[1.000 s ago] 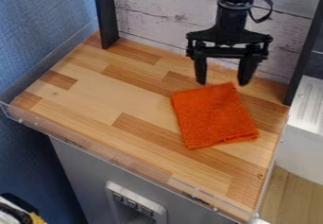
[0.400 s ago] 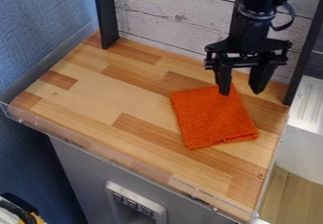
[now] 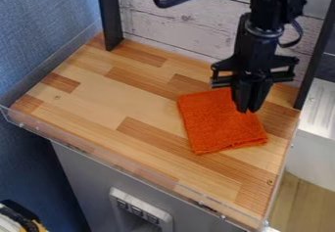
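Orange cloth (image 3: 216,123) lies roughly flat on the wooden table (image 3: 98,104), toward the R side in cam view. End effector (image 3: 247,110) hangs over the cloth's upper R edge, fingers narrow, tips nearly together; can't tell if any fabric is btwn them. Prob. at the approach step, i.e. hovering over cloth near that edge. Next move calls for lowering the shut fingers onto the cloth.

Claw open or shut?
Shut. The claw has its two fingers together, tips over the upper right edge of the orange cloth. Can't tell if any fabric is pinched.
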`<action>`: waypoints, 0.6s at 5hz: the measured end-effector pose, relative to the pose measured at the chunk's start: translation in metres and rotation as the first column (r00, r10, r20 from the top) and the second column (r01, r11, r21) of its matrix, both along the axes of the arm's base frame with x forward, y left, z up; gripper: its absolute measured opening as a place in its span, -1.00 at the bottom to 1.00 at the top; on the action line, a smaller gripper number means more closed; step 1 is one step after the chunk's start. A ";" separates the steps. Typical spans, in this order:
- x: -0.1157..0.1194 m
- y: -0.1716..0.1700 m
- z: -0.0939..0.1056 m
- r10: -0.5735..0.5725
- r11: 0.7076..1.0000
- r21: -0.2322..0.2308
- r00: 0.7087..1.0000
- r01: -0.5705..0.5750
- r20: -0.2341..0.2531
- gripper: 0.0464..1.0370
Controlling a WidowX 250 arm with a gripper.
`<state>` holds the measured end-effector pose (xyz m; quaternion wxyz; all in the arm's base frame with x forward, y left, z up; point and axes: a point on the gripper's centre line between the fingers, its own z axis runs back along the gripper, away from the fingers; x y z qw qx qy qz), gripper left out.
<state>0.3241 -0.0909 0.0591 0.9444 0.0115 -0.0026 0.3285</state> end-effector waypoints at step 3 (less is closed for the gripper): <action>-0.011 0.002 -0.027 -0.015 1.000 -0.028 1.000 0.015 -0.005 -0.98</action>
